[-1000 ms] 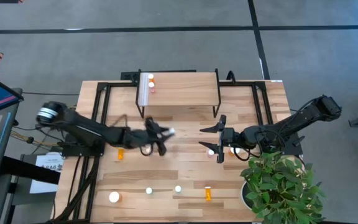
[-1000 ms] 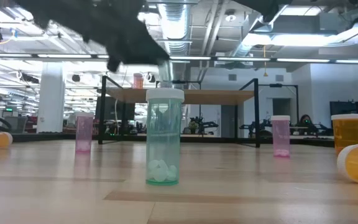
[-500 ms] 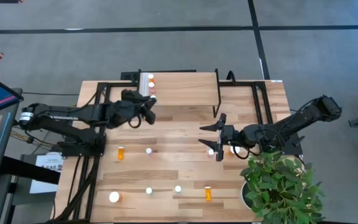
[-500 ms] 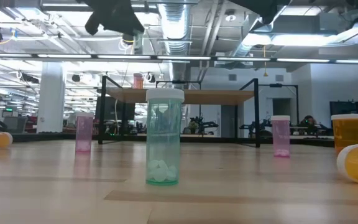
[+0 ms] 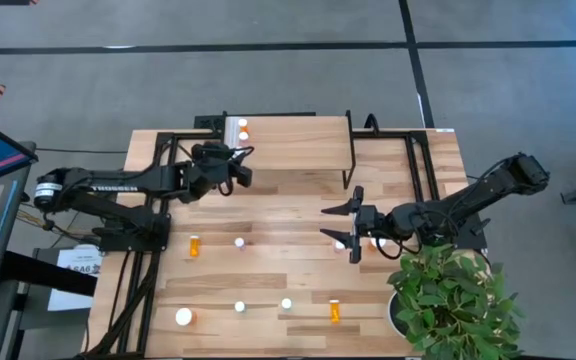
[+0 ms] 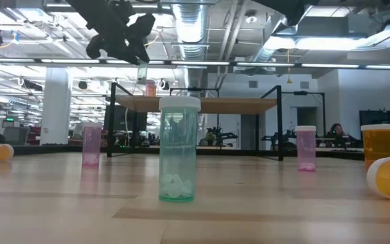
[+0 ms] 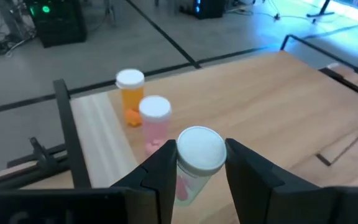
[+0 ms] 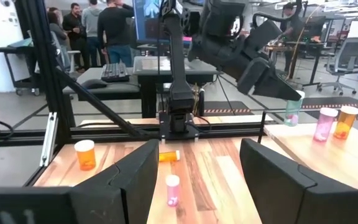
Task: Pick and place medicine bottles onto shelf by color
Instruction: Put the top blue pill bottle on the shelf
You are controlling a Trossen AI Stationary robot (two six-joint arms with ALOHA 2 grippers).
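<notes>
My left gripper (image 5: 236, 172) is shut on a pale green medicine bottle with a white cap (image 7: 197, 149), held in the air over the near left corner of the shelf (image 5: 298, 145). It also shows high in the low view (image 6: 137, 51). An orange bottle (image 7: 130, 96) and a pink bottle (image 7: 155, 121) stand on the shelf's left end. My right gripper (image 5: 351, 228) is open and high over the table's right middle. A pink bottle (image 5: 340, 243) and an orange bottle (image 5: 376, 240) stand on the table beside it. My left gripper pinches the bottle between its two fingers (image 7: 238, 165) at the cap and upper body (image 7: 194, 163). The bottle is lifted clear above the shelf and tilted, with its cap toward the wrist camera and its pale green body (image 7: 184, 186) below.
Other bottles are on the table: a pink one (image 5: 238, 241), an orange one lying (image 5: 194, 246), a wide orange one (image 5: 183, 316), two pale green ones (image 5: 239, 306) (image 5: 286, 303) and an orange one lying (image 5: 335, 312). A potted plant (image 5: 448, 300) stands at the near right corner.
My left gripper has risen from the table's middle with the bottle and gone toward the far edge and left, to the shelf's left end. The bottle is lifted clear of the table. My right gripper has kept still.
</notes>
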